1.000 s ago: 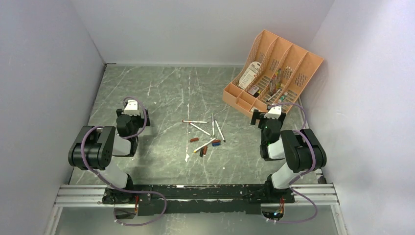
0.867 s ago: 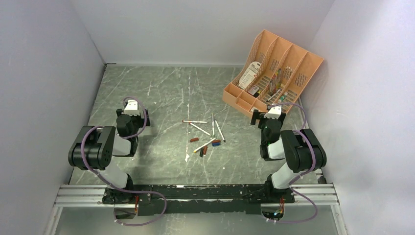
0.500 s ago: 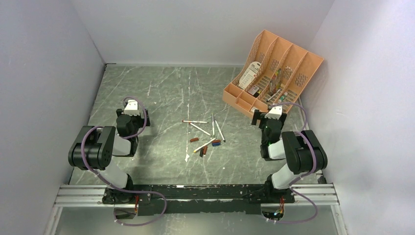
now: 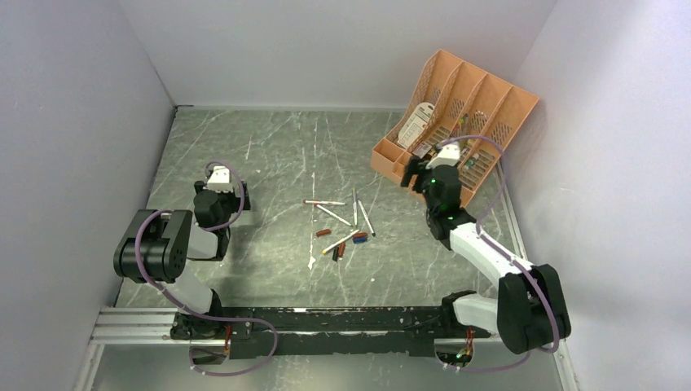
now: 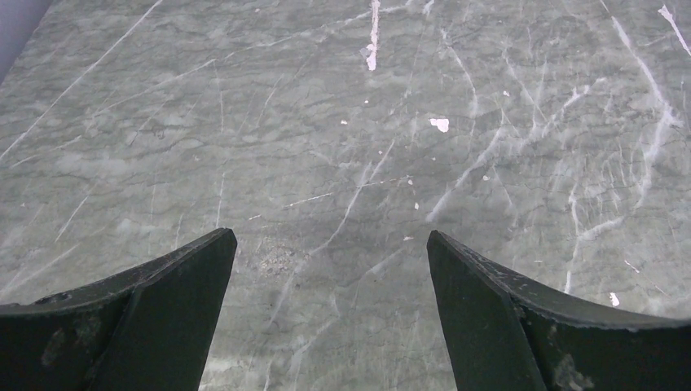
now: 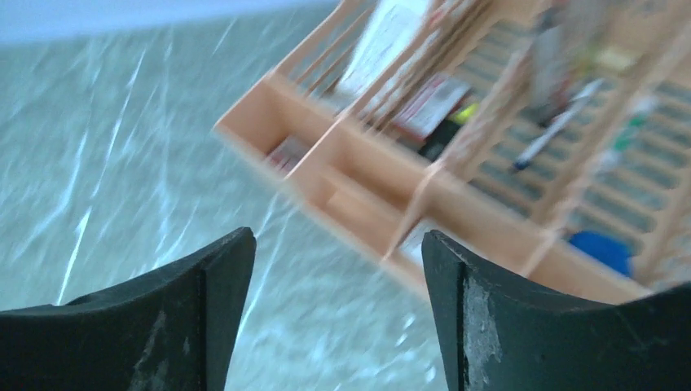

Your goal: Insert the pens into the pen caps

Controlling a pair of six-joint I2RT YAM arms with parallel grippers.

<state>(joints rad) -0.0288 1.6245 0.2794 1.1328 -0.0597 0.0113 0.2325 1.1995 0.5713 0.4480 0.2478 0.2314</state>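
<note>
1. At right wrist: right gripper jaws spread wide, nothing between; hovering by near corner of orange organizer tray.
2. On left side: left gripper likewise agape, empty, over grey marbled table.
3. Mid-table: pens and pen caps scattered between both grippers, well apart from each; caps mostly nearer arm bases.

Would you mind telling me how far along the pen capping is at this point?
Done: nothing that I can see; the pens and caps lie loose on the table. In hand: nothing; the left claw is open over bare table, the right claw open by the tray. Left: capping every pen.
</note>
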